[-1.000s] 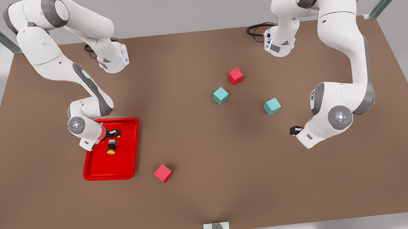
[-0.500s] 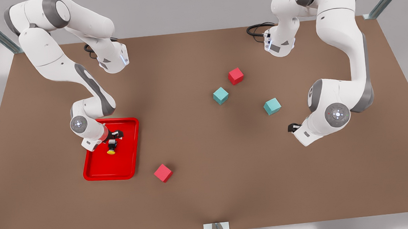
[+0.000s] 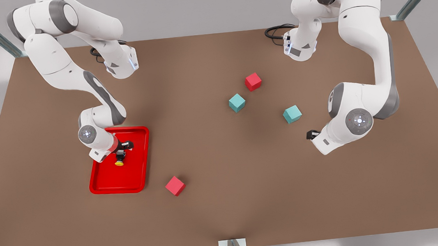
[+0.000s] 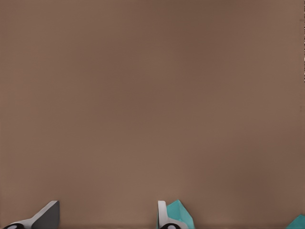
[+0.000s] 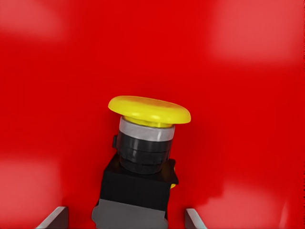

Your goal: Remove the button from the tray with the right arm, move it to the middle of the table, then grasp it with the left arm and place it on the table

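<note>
red cube point(image 3: 175, 186) lay nearest on the counter point(image 3: 226, 212), at 4 o'clock of the tray point(image 3: 106, 186) | button point(image 3: 120, 159) lay on its side in the tray | right end effector point(image 3: 122, 149) open, fingers point(image 5: 53, 219) straddling the button body | left end effector point(image 3: 312, 135) open, waiting above bare counter, teal cube point(image 3: 292, 114) at its 11 o'clock
</note>
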Tool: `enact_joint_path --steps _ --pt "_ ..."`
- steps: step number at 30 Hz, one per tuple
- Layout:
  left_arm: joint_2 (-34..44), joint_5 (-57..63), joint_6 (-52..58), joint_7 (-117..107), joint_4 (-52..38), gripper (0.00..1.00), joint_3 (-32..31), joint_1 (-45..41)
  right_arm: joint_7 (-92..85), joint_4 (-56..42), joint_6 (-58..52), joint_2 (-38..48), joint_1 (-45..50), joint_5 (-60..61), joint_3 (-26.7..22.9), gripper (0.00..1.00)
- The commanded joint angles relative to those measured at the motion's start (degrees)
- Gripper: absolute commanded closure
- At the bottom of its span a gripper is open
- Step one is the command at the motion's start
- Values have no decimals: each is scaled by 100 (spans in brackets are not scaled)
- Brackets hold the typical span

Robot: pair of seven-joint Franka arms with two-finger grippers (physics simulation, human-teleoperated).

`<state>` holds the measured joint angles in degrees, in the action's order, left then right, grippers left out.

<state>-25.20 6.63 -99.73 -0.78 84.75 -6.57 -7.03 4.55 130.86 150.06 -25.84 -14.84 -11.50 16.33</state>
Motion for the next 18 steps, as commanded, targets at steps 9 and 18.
enact_joint_path --steps 9,18 --pt "7 13 6 16 -3 0 -11 -9 142 9 15 185 16 -28 -16 20" --pt "-2 5 -21 7 -3 0 -11 -18 142 53 76 185 508 -45 -455 47"
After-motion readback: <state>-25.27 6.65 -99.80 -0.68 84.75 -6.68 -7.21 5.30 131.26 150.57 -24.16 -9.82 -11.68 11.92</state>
